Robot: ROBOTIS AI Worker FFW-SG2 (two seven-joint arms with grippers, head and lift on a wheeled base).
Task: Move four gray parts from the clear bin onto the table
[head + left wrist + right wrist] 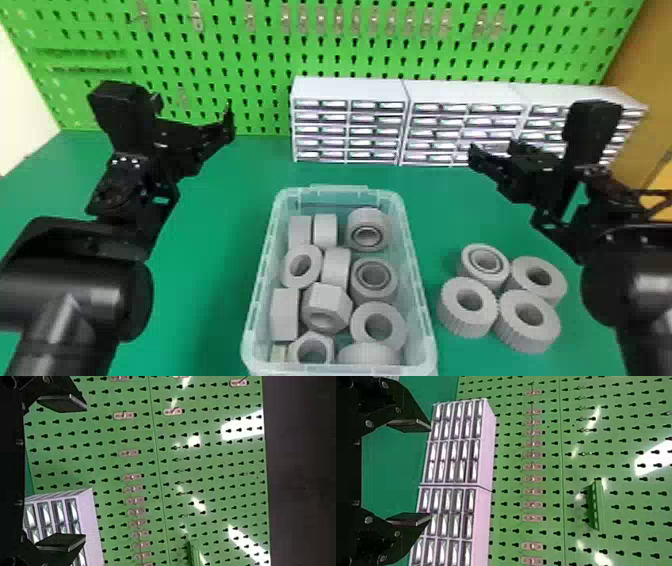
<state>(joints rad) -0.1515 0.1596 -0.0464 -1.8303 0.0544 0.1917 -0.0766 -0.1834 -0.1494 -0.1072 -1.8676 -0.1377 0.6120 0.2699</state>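
In the head view the clear bin point(423, 300) stands at the front middle, holding several gray parts point(325, 306), some lying flat and some on edge. Four ring-shaped gray parts point(468, 306) rest on the table right of the bin, grouped close together. My left gripper point(227, 120) is raised above the table left of the bin, open and holding nothing; in its wrist view the left gripper point(71, 473) has its fingers wide apart. Beyond the bin to the right, my right gripper point(475, 152) is raised too; the right gripper point(417, 473) in its wrist view is open with nothing between its fingers.
White drawer cabinets point(347, 92) stand along the back of the green table point(200, 280). Behind them rises a green pegboard point(250, 65) with small hooks. A brown panel point(655, 55) is at the far right.
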